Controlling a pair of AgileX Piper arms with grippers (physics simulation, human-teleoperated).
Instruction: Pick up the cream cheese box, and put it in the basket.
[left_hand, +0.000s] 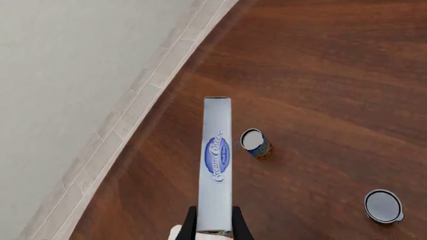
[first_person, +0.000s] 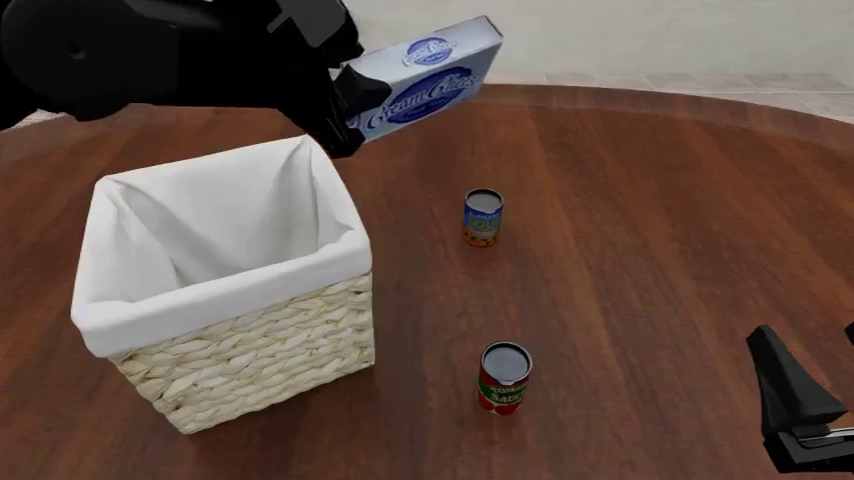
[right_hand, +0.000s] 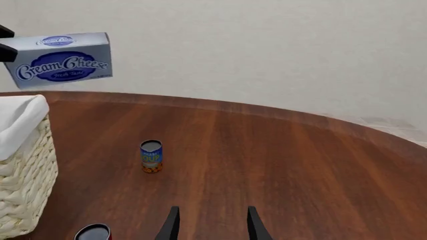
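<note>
Basket (first_person: 227, 330): wicker with a white cloth liner, standing at the table's (first_person: 641, 200) 9 o'clock side in the front view; its mouth looks unobstructed.
Left gripper (first_person: 343, 100): clenched on one short end of the cream cheese box (first_person: 424, 78), fingers (left_hand: 189, 227) pressing the box's broad faces.
Cream cheese box: held aloft, tilted, its free end toward 2 o'clock; it appears to hang just past the basket's far corner, not over the opening.
Step in hand: carrying the box to the basket. I judge it best to bring the box toward 7 o'clock until it is over the liner's middle, lower the free end inside the rim, then let go.
Blue can (first_person: 482, 217): upright, at 3 o'clock of the basket, well apart.
Red can (first_person: 505, 377): upright, nearer the camera.
Right gripper (right_hand: 211, 222): spread apart, holding nothing, idle at 5 o'clock.
</note>
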